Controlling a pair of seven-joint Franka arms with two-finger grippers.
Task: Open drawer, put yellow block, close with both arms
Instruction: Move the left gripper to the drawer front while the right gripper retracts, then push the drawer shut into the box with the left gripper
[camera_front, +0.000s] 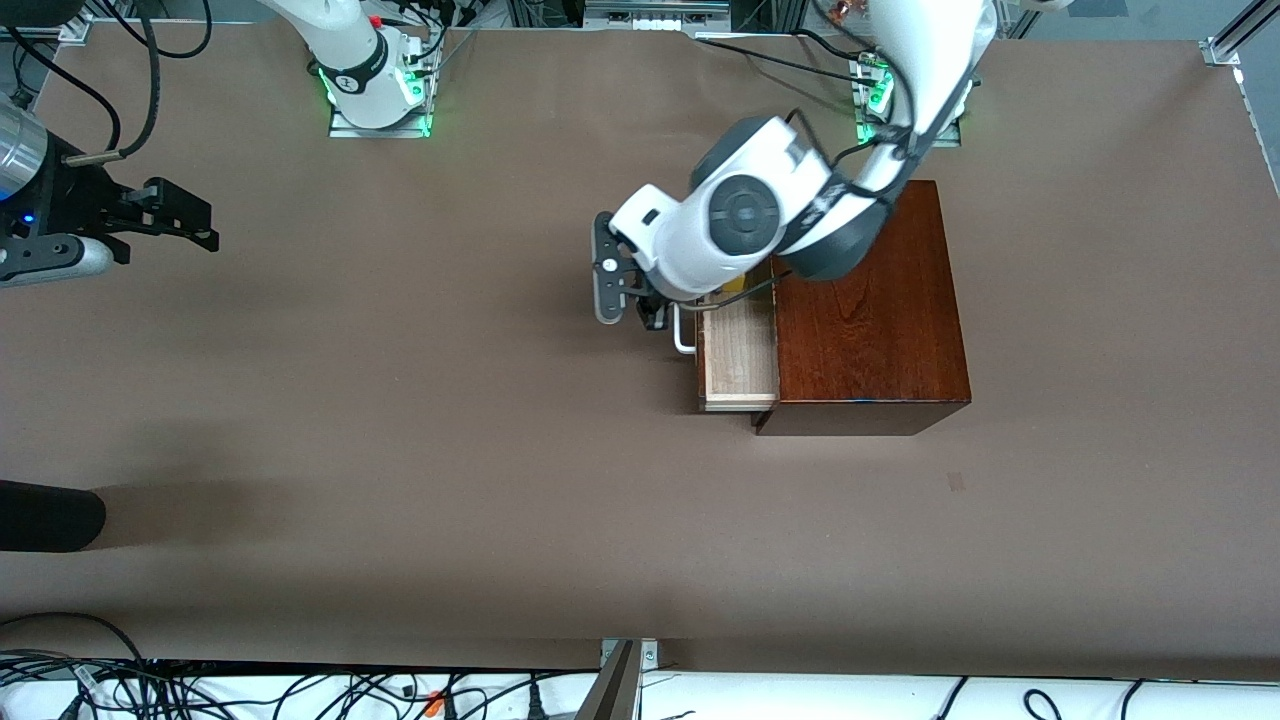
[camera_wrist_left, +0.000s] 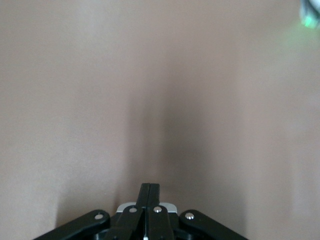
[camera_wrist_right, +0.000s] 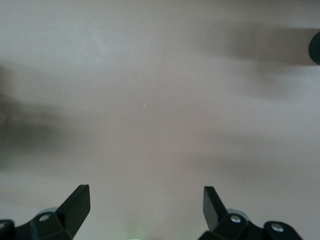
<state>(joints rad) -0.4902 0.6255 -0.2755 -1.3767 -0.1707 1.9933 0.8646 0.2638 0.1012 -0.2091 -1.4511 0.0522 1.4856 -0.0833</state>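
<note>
The drawer (camera_front: 738, 362) is sitting partly open from the wooden box (camera_front: 868, 320), with the yellow block (camera_front: 733, 285) peeking out inside it under the left arm. The left tool (camera_front: 652, 312), fingers pressed together, is hovering by the white handle (camera_front: 682, 332). To close well, push squarely along the slide. The right tool (camera_front: 185, 225), spread open, is waiting over the counter (camera_front: 400, 450).

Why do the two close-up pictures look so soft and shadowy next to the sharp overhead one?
Front view: even light, crisp wooden box. Left wrist view: soft table and a dark shadow ahead of the shut left gripper. Right wrist view: hazy table with smeared shadows, open right gripper.
</note>
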